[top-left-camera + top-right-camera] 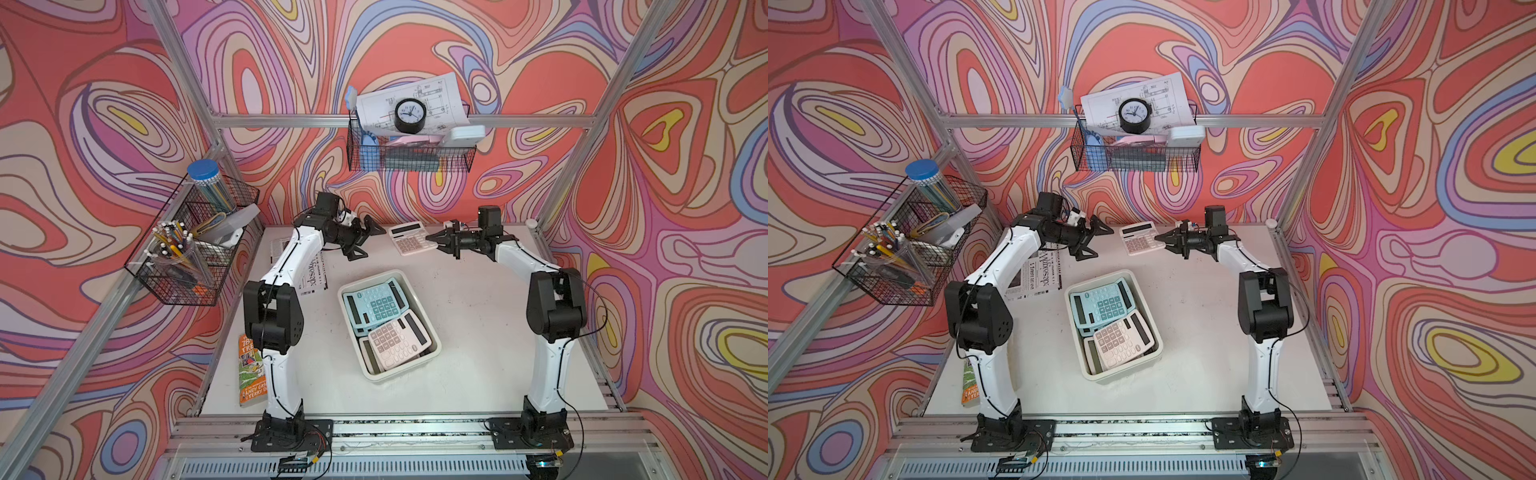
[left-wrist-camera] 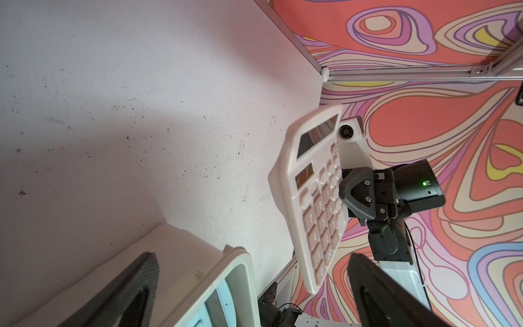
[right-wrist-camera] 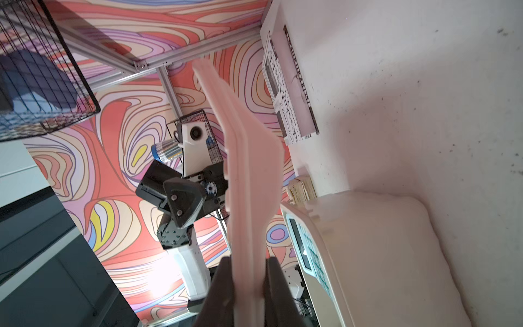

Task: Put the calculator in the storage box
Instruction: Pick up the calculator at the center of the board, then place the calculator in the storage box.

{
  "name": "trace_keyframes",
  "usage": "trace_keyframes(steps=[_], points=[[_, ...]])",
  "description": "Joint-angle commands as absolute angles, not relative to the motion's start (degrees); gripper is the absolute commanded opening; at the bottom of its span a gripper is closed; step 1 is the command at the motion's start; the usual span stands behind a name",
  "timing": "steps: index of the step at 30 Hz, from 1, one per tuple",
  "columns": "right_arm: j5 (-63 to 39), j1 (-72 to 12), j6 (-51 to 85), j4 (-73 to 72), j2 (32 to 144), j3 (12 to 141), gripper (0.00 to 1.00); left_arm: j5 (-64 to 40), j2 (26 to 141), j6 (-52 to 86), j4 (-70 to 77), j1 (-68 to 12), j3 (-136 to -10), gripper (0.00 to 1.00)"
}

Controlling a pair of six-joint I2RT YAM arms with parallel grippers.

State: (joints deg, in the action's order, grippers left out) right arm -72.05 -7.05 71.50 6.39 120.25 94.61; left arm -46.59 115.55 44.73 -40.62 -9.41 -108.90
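In both top views the right gripper [image 1: 432, 240] [image 1: 1160, 240] was clamped on the side edge of a pale pink calculator [image 1: 410, 239] [image 1: 1139, 240]. The calculator hung over the far end of the table [image 1: 478, 316], well apart from the storage box [image 1: 370, 279] [image 1: 1098, 278]. The left gripper [image 1: 366, 240] faced it from the other side, jaws spread wide and holding nothing. The box sat mid-table, skewed to the table's edges. Inside it a teal calculator [image 1: 374, 305] and a pink-keyed calculator [image 1: 397, 338] overlapped and covered most of its floor. Bare tabletop lay open between the box and the right arm, while a newspaper [image 1: 1034, 278] and a book [image 1: 249, 374] lined the left edge. In the left wrist view the calculator [image 2: 311, 198] stood tilted, clear of the table and pinched at its keypad edge. The box's flared rim [image 2: 240, 269] showed between the wide-set fingers [image 2: 382, 294]. In the right wrist view the calculator [image 3: 249, 184] ran edge-on out of the two closed fingers [image 3: 223, 294], the box's outer wall [image 3: 368, 240] showing beyond.
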Motion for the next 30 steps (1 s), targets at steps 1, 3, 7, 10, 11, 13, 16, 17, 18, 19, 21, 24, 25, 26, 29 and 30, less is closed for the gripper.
trace_keyframes(steps=[1,3,7,10,11,13,16,17,18,19,21,24,25,26,29,30], points=[[-76.4,-7.1,63.9,13.9,116.3,93.8,0.00,-48.6,115.4,41.8,-41.9,-9.1,-109.4,0.99],[-77.2,-7.2,61.7,17.0,115.7,94.1,0.00,-50.5,115.7,41.9,-39.6,-9.1,-108.8,0.99],[-77.6,-7.2,57.0,23.6,114.9,94.8,0.00,-54.2,116.5,41.8,-36.3,-9.1,-108.8,0.93],[-77.6,-7.5,56.9,24.5,114.3,93.9,0.00,-55.3,117.1,40.2,-37.3,-9.1,-109.9,0.84],[-77.5,-7.7,56.4,25.2,114.2,93.7,0.00,-55.6,117.3,39.5,-37.6,-9.2,-110.0,0.78],[-77.5,-8.2,55.7,26.4,113.9,93.3,0.00,-56.0,117.4,38.1,-38.6,-9.3,-110.3,0.70],[-77.5,-8.9,55.6,26.8,113.6,92.7,0.00,-54.8,118.1,34.9,-42.3,-9.8,-111.5,0.62],[-77.6,-9.1,55.5,26.9,113.5,92.7,0.00,-54.4,118.3,34.0,-43.2,-10.0,-111.6,0.62],[-77.6,-9.3,55.4,27.1,113.4,92.7,0.00,-54.3,118.4,33.5,-43.4,-10.2,-111.5,0.62],[-77.5,-9.5,55.3,27.4,113.3,92.7,0.00,-54.3,118.4,33.3,-43.4,-10.3,-111.5,0.62],[-77.5,-9.9,54.9,28.0,113.1,92.5,0.00,-54.8,118.7,33.6,-42.9,-10.8,-111.6,0.61],[-77.6,-10.7,54.9,28.2,112.7,91.7,0.00,-56.3,118.8,34.4,-41.5,-11.8,-111.6,0.56],[-77.5,-10.9,54.9,28.3,112.6,91.6,0.00,-56.7,119.0,34.7,-41.0,-12.1,-111.6,0.54],[-77.6,-11.2,54.9,28.4,112.5,91.5,0.00,-57.5,119.1,35.1,-40.3,-12.3,-111.5,0.51],[-77.5,-11.7,54.9,28.5,112.5,91.8,0.00,-59.5,119.1,36.3,-38.4,-13.1,-110.0,0.44],[-77.5,-11.8,54.9,28.6,112.5,91.9,0.00,-59.7,119.0,36.2,-38.3,-13.2,-109.6,0.43]])
